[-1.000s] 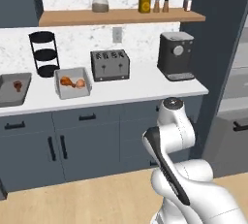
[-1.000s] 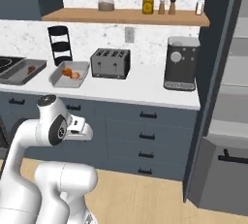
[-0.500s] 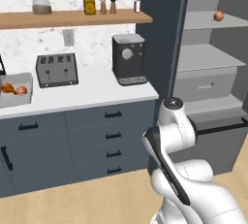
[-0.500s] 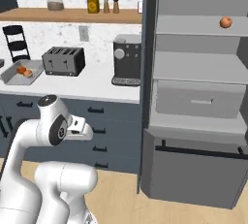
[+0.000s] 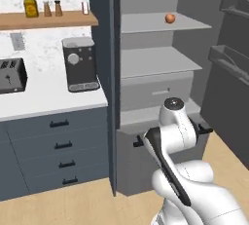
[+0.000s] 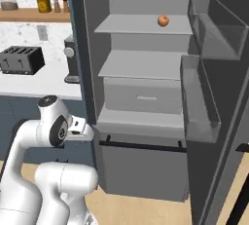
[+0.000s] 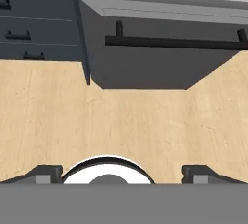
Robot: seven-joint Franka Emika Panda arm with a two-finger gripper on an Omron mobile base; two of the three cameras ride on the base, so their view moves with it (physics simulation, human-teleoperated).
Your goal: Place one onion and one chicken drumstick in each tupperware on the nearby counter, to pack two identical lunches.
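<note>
A big open fridge (image 6: 146,97) is faced. The white desk (image 5: 44,104) is seen off to the left, and no tupperware is seen on this part of it. One onion (image 6: 163,21) is left on the top shelf. The hand (image 7: 123,172) is spread wide and nothing is held, so an onion must be fetched.

Open fridge (image 6: 146,68) right, door bins (image 6: 214,29) swung out. Coffee machine (image 5: 80,63), toaster (image 5: 10,75) left of fridge. Jars (image 5: 30,5) on wooden shelf (image 5: 46,19).
</note>
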